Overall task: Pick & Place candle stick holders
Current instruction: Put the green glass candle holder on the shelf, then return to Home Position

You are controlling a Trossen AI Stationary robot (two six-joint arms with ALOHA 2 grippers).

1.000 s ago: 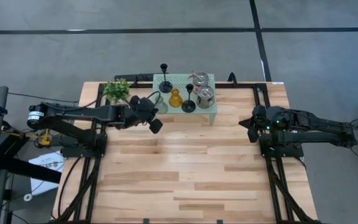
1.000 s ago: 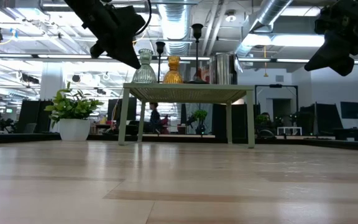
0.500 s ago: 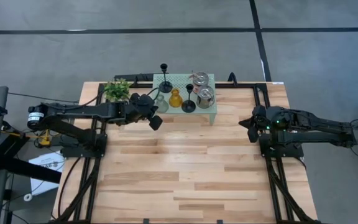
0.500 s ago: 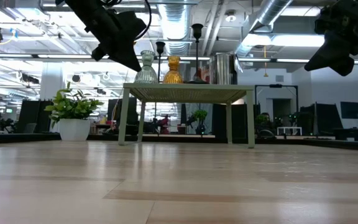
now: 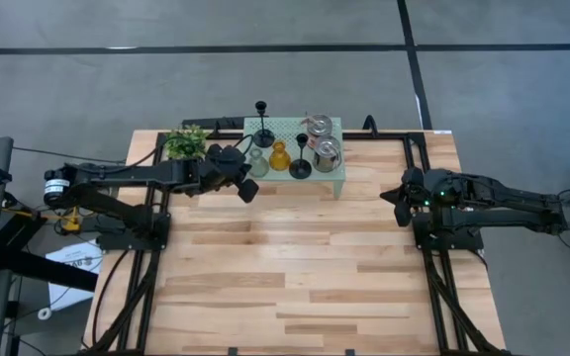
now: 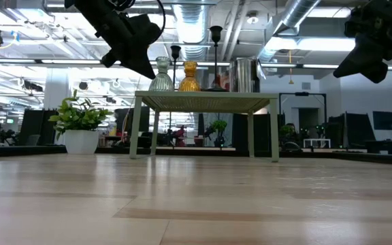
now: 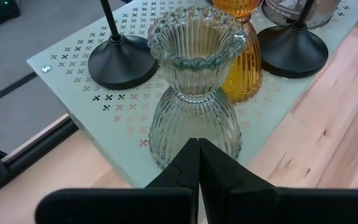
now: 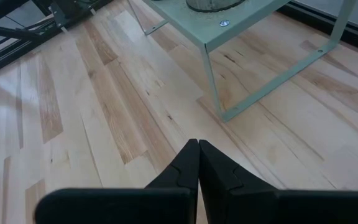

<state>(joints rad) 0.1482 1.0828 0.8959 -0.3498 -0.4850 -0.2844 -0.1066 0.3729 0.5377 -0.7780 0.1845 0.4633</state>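
Observation:
Six candle stick holders stand by their bases on a small pale green perforated stand (image 5: 334, 176) at the table's far edge. They are a pale green glass one (image 7: 194, 93), an amber one (image 5: 279, 156), two black stemmed ones (image 5: 263, 129) (image 5: 300, 166) and two silvery jars (image 5: 318, 126) (image 5: 327, 154). My left gripper (image 5: 249, 190) is shut and hovers just in front of the pale green holder (image 6: 160, 75), at the stand's near left corner. I see no touch. My right gripper (image 5: 400, 204) is shut and empty, above the table's right side.
A small potted plant (image 5: 186, 143) stands left of the stand, close behind my left arm. The stand's thin legs (image 8: 213, 87) reach down to the wooden table (image 5: 295, 277). The table's near half lies bare in front of both arms.
My left gripper has moved a little toward the table's far edge, closer to the pale green glass holder, and has stayed shut. That holder has also moved a little toward the far edge; the other holders have not moved.

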